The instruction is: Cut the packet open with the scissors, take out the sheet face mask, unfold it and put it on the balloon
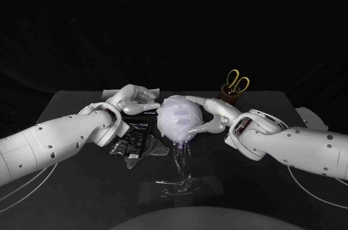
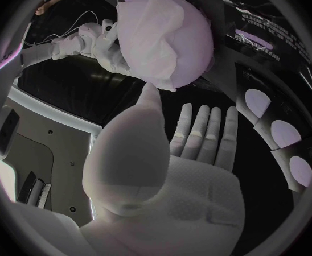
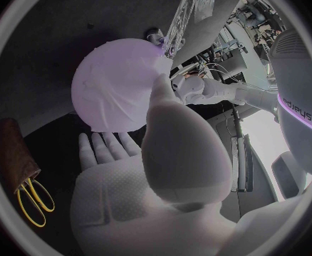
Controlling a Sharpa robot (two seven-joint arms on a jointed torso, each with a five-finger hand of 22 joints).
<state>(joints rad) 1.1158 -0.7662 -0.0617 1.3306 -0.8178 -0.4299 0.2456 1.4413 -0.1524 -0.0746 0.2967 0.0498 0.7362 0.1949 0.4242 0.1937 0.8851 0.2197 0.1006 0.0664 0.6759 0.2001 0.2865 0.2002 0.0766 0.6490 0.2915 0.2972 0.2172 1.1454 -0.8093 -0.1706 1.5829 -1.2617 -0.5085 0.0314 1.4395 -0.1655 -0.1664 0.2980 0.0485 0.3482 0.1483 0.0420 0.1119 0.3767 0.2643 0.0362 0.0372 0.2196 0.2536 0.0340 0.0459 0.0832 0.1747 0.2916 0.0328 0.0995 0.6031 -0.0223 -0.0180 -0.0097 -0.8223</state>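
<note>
Sheet face mask [image 1: 174, 117] is out, unfolded and draped over the balloon [image 1: 181, 134], which sits mid-counter held by clear tape at its knot. The mask is creased, and its edge looks loose on the balloon's left-hand side in the left wrist view.

Right hand [image 1: 215, 115] is against the balloon's right side, fingers apart and curved round it, one over the top and the thumb low. It clamps nothing and rests on the mask. This is probably to steady the light balloon and press the sheet flat.

Left hand [image 1: 134, 101] is just left of the balloon, fingers stretched out and holding nothing. Its thumb tip reaches the mask edge; can't tell if it actually touches. It is likely there to smooth or tuck that edge while the other side is braced.

The packet [image 1: 131, 138] lies flat on the counter [image 1: 80, 189], left of the balloon and nearer the robot, already opened by the look of it. The scissors [image 1: 237, 81] stand handles-up in a brown holder [image 1: 231, 95] behind and right of the balloon, out of the way.

Judgement: last step, nearly done. Main risk is pulling the balloon loose from its tape or dragging the mask askew.
</note>
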